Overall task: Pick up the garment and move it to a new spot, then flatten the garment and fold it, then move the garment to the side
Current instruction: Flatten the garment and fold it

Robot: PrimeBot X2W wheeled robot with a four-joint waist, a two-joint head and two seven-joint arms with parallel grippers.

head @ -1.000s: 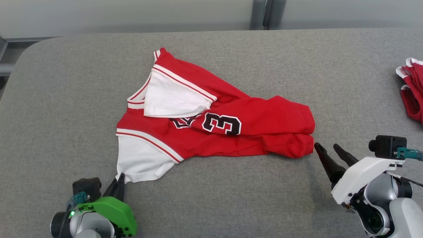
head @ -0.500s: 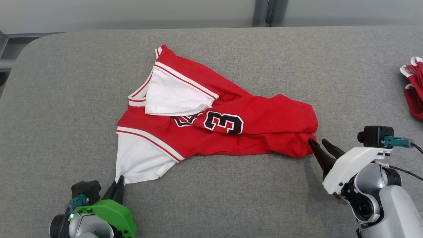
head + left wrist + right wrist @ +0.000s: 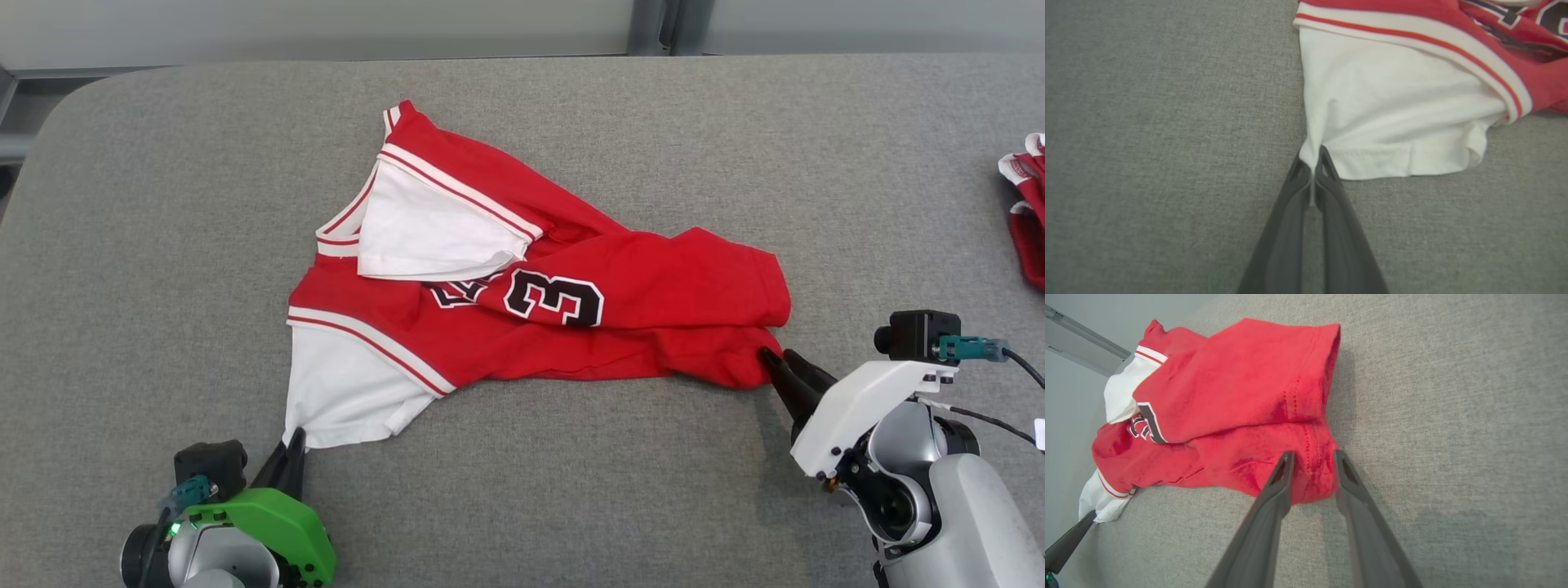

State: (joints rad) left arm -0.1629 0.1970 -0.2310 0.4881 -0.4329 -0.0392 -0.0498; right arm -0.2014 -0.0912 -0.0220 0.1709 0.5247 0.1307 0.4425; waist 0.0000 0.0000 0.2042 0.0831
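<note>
garment (image 3: 653,278): red jersey with white sleeves, crumpled and partly folded over itself on the table. it lies stretched between the two grippers and is not flat.
number (image 3: 553,298): black "3" edged in white, facing up on a fold about midway between the grippers.
near sleeve (image 3: 1392,102): white, spread on the table just ahead of the left gripper's tips. its corner runs into those tips.
far sleeve (image 3: 433,237): white, turned over the chest, well ahead of the left gripper and to its right.
hem (image 3: 1310,473): red, doubled into two stacked layers. the lower layer's corner sits at the right gripper's tips.
left gripper (image 3: 1312,159): closed tight on the corner of the near sleeve. a pinch of white fabric is caught between the fingers, and the tips are down at the table.
right gripper (image 3: 1311,455): fingers stand a narrow gap apart, one on each side of the hem corner. red fabric lies in the gap and is not squeezed flat. the tips are down at the table.
table (image 3: 163,204): grey woven surface under the garment and both grippers.
second garment (image 3: 1027,212): red and white bundle on the table, well apart from the right gripper, off to its right and cut by the frame edge.
wall (image 3: 326,33): pale panel beyond the far table edge.
</note>
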